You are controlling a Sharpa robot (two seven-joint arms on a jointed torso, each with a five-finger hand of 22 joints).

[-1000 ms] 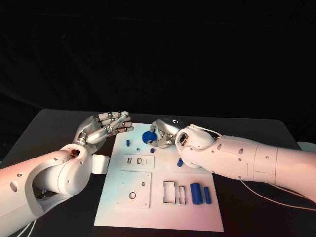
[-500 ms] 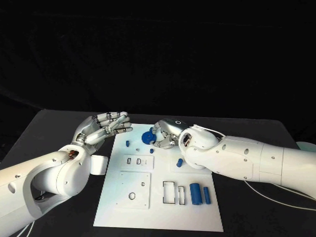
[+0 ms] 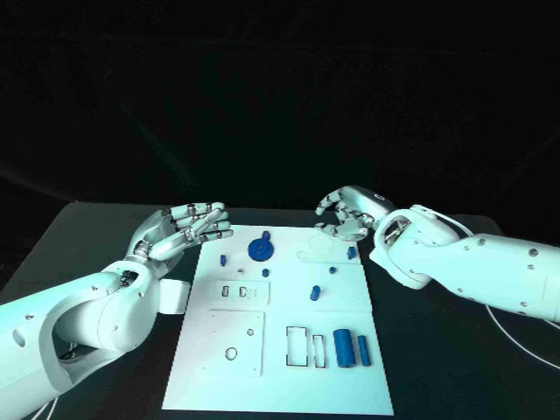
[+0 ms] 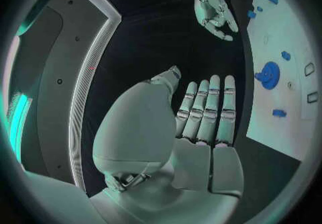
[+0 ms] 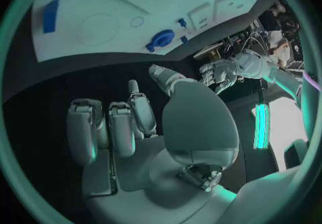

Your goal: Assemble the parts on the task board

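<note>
The right hand [image 3: 347,213] has let go of the blue wheel [image 3: 262,250] and is lifting away, fingers curled, holding nothing. The wheel is sitting on the board [image 3: 280,367].

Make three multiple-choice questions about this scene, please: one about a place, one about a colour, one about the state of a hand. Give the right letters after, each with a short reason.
1. Where is the round blue wheel?
A. on the white board, near its far end
B. in the right hand
C. on the black table beside the board

2. What colour are the two cylinders at the board's near end?
A. red
B. blue
C. yellow

3. How is the left hand?
A. it holds a cylinder
B. it presses on the board
C. open, holding nothing

Answers:
1 A: the wheel lies on the board, away from the right hand.
2 B: both cylinders are blue.
3 C: the left hand has its fingers apart, nothing in them.
</note>
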